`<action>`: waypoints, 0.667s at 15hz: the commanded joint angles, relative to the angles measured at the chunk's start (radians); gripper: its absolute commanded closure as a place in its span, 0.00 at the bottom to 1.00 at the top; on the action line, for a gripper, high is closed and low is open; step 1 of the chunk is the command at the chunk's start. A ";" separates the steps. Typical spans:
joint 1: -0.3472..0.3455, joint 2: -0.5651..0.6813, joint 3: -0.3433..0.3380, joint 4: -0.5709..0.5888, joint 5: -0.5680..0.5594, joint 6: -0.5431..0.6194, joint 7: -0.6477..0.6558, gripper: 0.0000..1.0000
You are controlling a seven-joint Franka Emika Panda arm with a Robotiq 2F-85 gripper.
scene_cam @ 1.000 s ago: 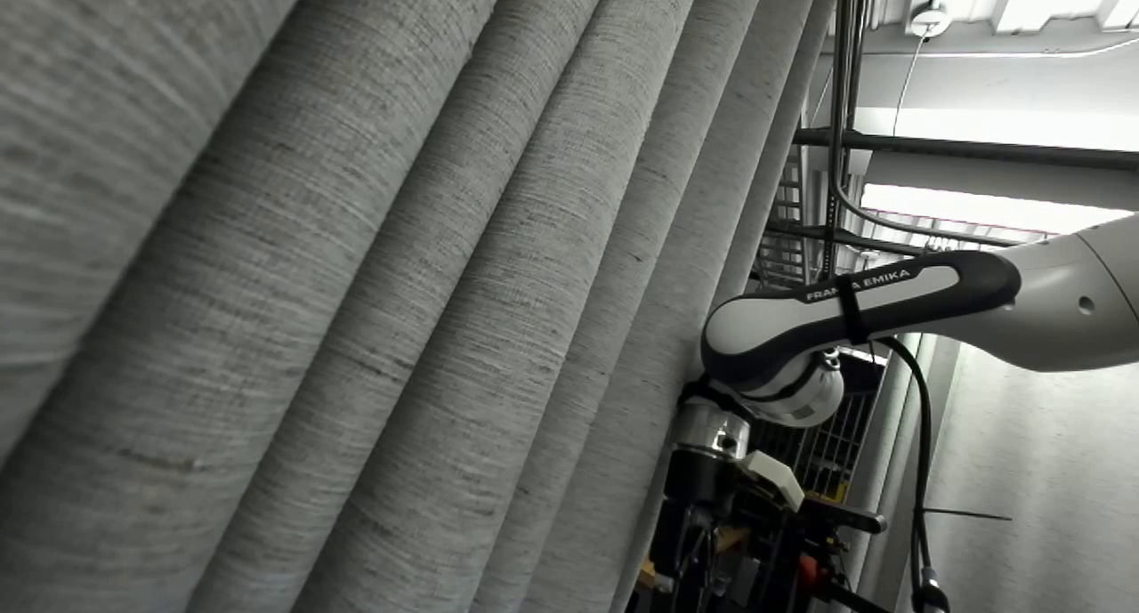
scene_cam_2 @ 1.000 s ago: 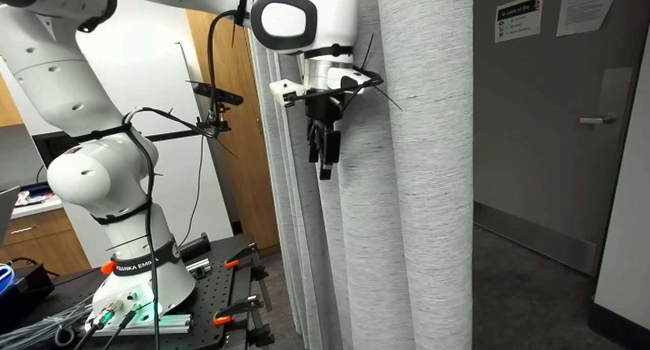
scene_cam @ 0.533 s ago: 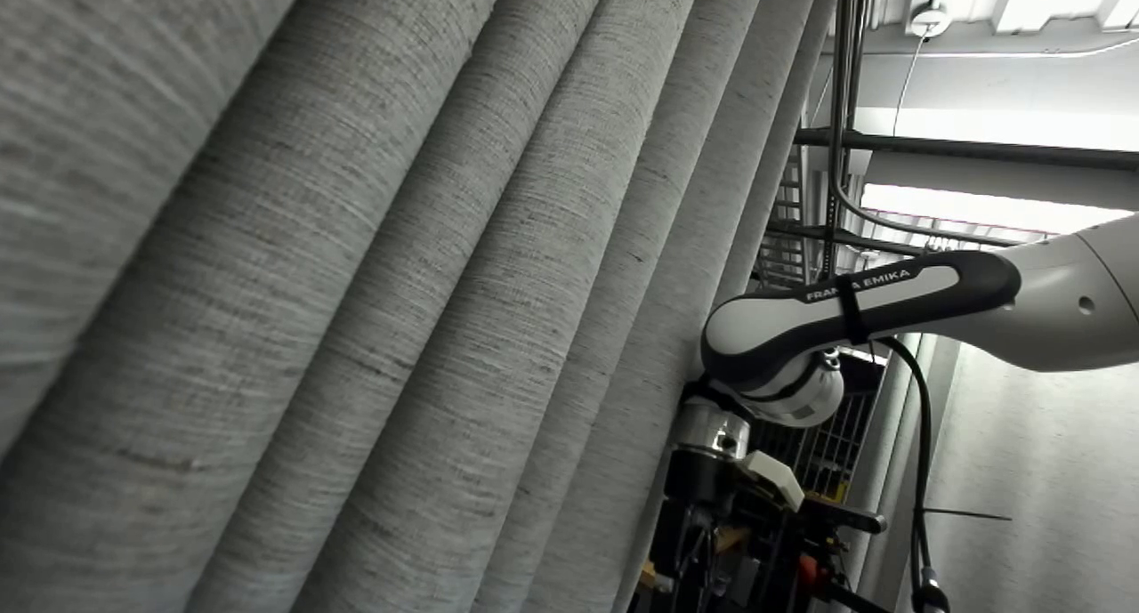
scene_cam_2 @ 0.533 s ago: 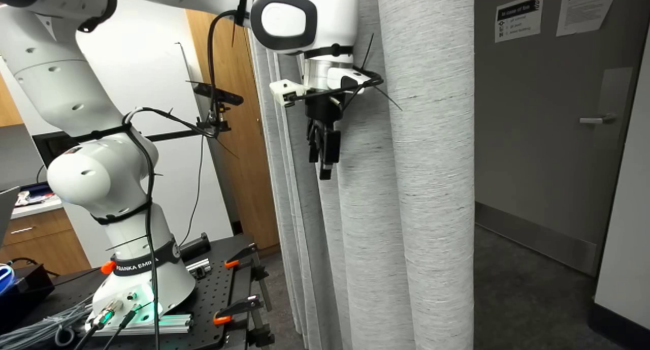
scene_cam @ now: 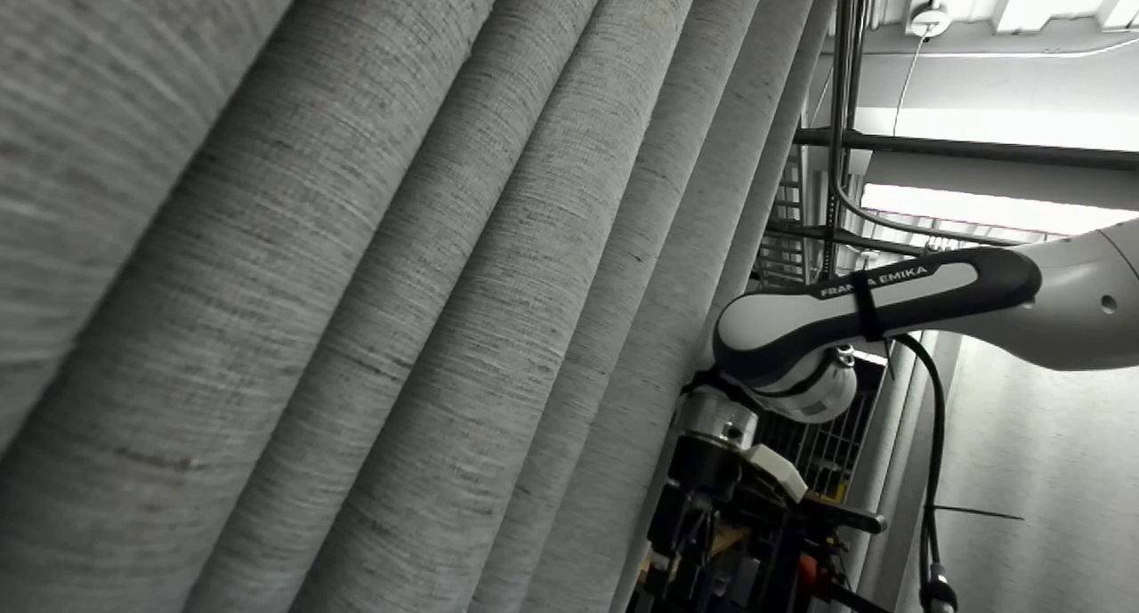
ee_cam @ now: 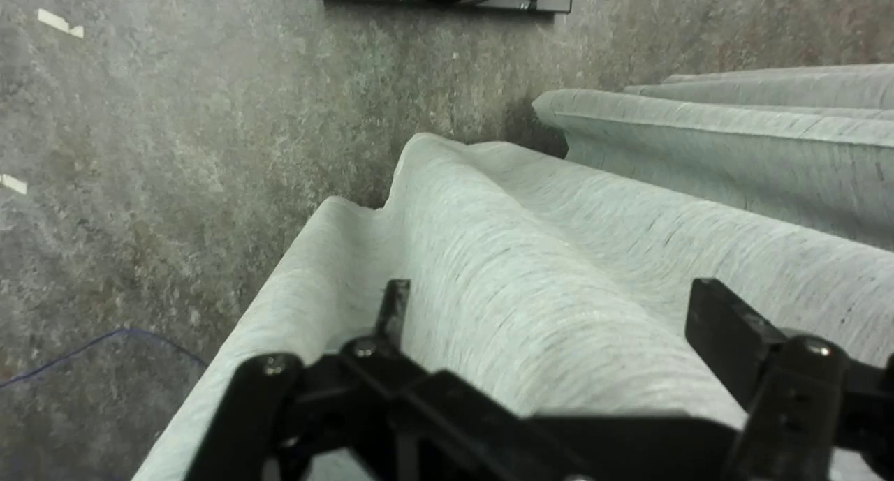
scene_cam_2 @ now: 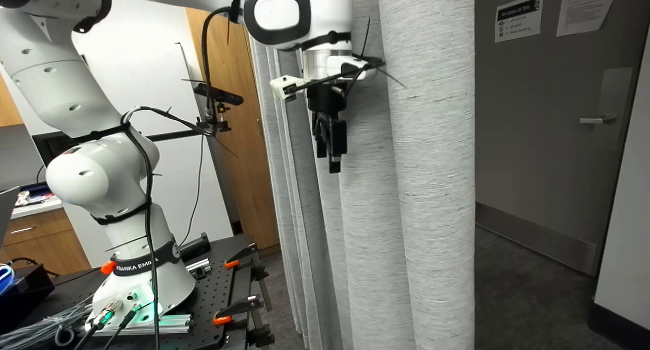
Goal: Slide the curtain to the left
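The curtain (scene_cam_2: 436,187) is a large light-grey drape with deep folds. It fills much of an exterior view (scene_cam: 445,293) and the lower part of the wrist view (ee_cam: 503,257). My gripper (ee_cam: 550,292) is open in the wrist view, its black fingers spread wide over a rounded fold. The fold runs below and between them. In an exterior view my gripper (scene_cam_2: 328,159) points down in front of the curtain's near face, left of its free edge. Whether the fingers touch the cloth I cannot tell. In an exterior view the fingers are dark and hard to make out.
A grey door (scene_cam_2: 538,136) stands right of the curtain's edge. A black mounting table (scene_cam_2: 210,289) with clamps (scene_cam_2: 238,309) carries the arm's base. A camera on a bracket (scene_cam_2: 218,93) stands behind the arm. A wooden cabinet (scene_cam_2: 249,152) is behind. Grey floor (ee_cam: 209,153) lies below.
The arm's wrist has risen slightly and tilted, with the fingertips swung a little to the right in an exterior view. The curtain hangs nearly the same.
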 commanded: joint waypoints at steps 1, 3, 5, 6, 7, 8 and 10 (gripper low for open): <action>-0.044 -0.136 0.009 -0.076 -0.037 0.116 0.002 0.00; -0.059 -0.193 0.008 -0.106 -0.061 0.200 0.011 0.00; -0.066 -0.240 0.003 -0.127 -0.061 0.284 0.009 0.00; -0.064 -0.260 -0.001 -0.131 -0.053 0.325 0.002 0.00; -0.063 -0.277 -0.003 -0.138 -0.050 0.370 0.001 0.00; -0.057 -0.285 -0.005 -0.137 -0.042 0.417 -0.002 0.00; -0.044 -0.287 -0.011 -0.132 -0.026 0.525 -0.001 0.00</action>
